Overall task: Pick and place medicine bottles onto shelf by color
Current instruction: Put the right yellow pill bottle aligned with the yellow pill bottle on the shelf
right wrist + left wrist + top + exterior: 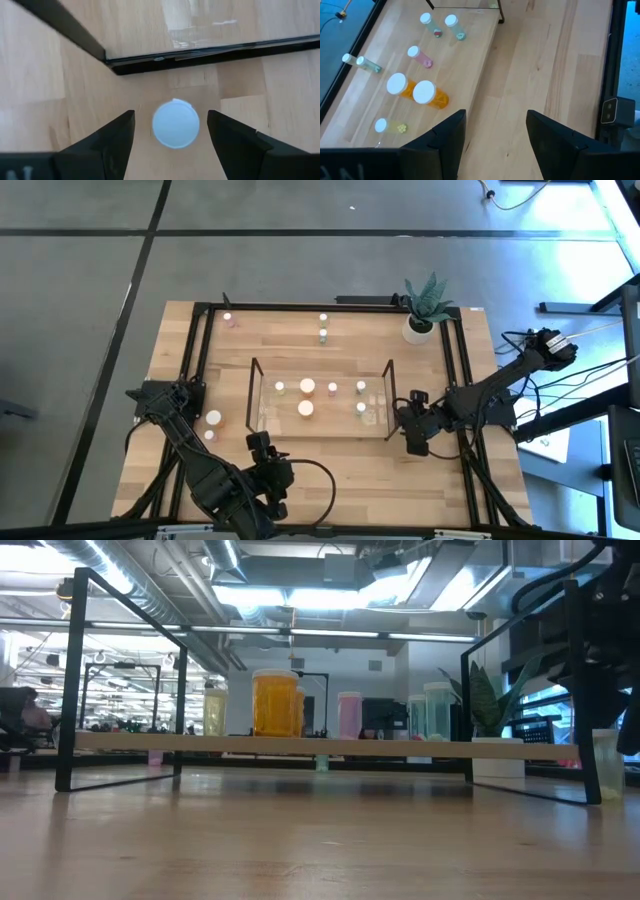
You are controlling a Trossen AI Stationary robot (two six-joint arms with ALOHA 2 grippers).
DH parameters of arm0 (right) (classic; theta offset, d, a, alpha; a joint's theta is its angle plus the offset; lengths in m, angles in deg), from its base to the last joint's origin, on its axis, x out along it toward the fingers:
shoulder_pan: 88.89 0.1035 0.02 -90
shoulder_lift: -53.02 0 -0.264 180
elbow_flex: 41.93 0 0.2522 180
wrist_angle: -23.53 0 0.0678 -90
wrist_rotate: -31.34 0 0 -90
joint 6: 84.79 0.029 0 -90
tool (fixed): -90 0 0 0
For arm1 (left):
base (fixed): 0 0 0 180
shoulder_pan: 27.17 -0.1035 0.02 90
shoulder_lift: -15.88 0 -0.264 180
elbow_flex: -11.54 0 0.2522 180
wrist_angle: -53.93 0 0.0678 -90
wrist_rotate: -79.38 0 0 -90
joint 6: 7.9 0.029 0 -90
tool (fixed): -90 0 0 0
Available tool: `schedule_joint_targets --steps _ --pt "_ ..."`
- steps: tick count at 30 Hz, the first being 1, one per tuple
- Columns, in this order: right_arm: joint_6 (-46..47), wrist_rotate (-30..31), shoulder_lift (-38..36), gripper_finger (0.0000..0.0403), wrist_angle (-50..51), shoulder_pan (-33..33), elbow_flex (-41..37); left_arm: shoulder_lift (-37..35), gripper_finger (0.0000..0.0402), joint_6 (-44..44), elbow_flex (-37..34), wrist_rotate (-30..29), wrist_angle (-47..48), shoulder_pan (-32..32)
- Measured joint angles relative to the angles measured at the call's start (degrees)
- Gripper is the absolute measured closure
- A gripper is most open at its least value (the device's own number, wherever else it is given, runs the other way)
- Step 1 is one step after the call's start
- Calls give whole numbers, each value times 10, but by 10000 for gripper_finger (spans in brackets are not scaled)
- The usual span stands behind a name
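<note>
Beside the right end of the shelf (320, 398), we see the right gripper (171, 131) hanging over a white-capped bottle (175, 124).

Its jaws are spread, one on each side of the cap with a gap on both sides, so nothing is pinched (the bottle stands on the wood just outside the shelf's dark frame edge). Our left gripper (496, 135) waits near the front of the table, jaws also spread and holding nothing. On the shelf we count several bottles: two larger orange ones (425, 94) one behind the other, a pink one (419, 56), greenish ones (454, 26) and a pale one (390, 126). More bottles (213, 420) stand on the table left of the shelf, others (323, 326) behind it near the potted plant (424, 305).
</note>
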Motion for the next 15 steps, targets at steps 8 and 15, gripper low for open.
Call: schedule_joint_targets --steps 8,15 --pt "2 7 0 191 1 0 0 0 200 0 0 0 0 0" --pt "3 7 0 240 2 0 0 0 200 0 0 0 0 0"
